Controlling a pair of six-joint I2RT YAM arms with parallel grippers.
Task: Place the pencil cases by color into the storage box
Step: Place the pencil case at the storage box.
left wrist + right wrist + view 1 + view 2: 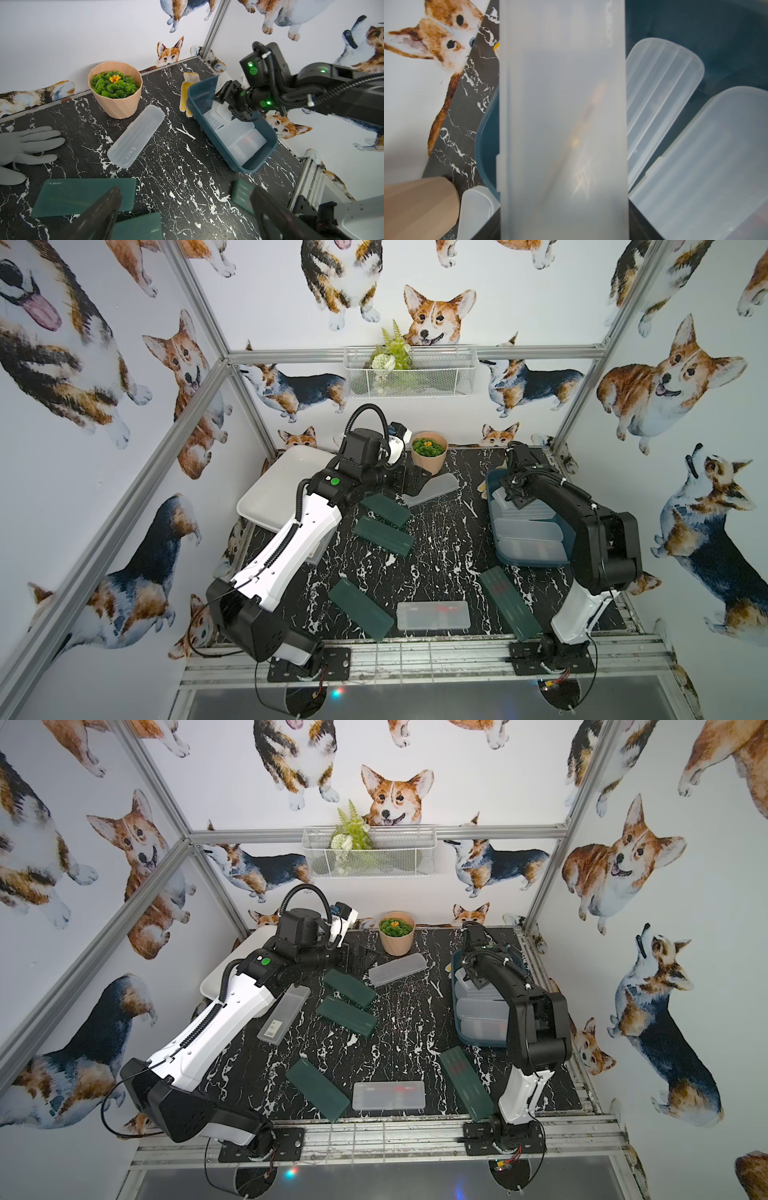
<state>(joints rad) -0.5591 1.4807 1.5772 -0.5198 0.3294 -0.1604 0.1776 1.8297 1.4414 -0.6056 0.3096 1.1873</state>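
Note:
My right gripper (225, 104) is shut on a frosted clear pencil case (562, 124), held tilted over the far end of the dark teal storage box (492, 506). Several clear cases (528, 531) lie in that box. My left gripper (187, 214) is open and empty above the table, near two green cases (384, 510) (384, 536). Two more green cases (360, 609) (510, 602) and a clear case (433, 615) lie near the front edge. Another clear case (136, 136) lies by the pot, and one (284, 1017) lies beside my left arm. The white storage box (270, 489) at the back left shows nothing inside.
A tan plant pot (429, 450) stands at the back middle. A grey glove (27, 143) lies near the left gripper. A yellow-dotted knit glove (188, 91) lies against the teal box's far corner. A white wire basket (409, 371) hangs on the back wall.

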